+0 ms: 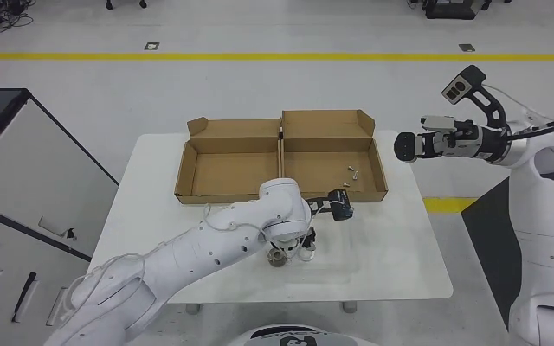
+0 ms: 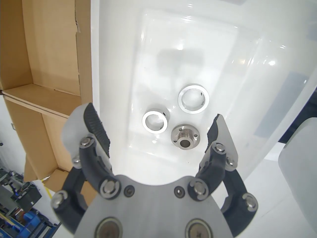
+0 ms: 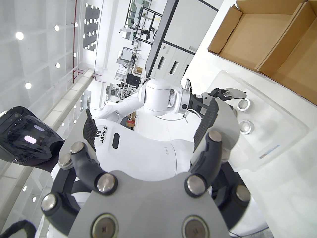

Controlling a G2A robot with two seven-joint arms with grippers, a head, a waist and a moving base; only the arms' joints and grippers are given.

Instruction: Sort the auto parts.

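Observation:
A clear plastic tray [image 2: 223,50] lies on the white table [image 1: 381,251] and holds a large metal ring [image 2: 193,98], a smaller ring [image 2: 155,121] and a flanged hub [image 2: 184,137]. My left gripper [image 2: 153,115] hovers open just above them, with the small ring and the hub below the gap between its fingers. In the top view it sits at the table's front centre [image 1: 305,245], beside the hub [image 1: 276,258]. My right gripper [image 3: 151,108] is open and holds nothing, held in the air off the table's right side [image 1: 405,145].
A shallow cardboard box [image 1: 281,160] with two compartments stands at the back of the table; the right compartment holds a few small metal parts [image 1: 351,169]. A grey cabinet [image 1: 35,173] stands left of the table.

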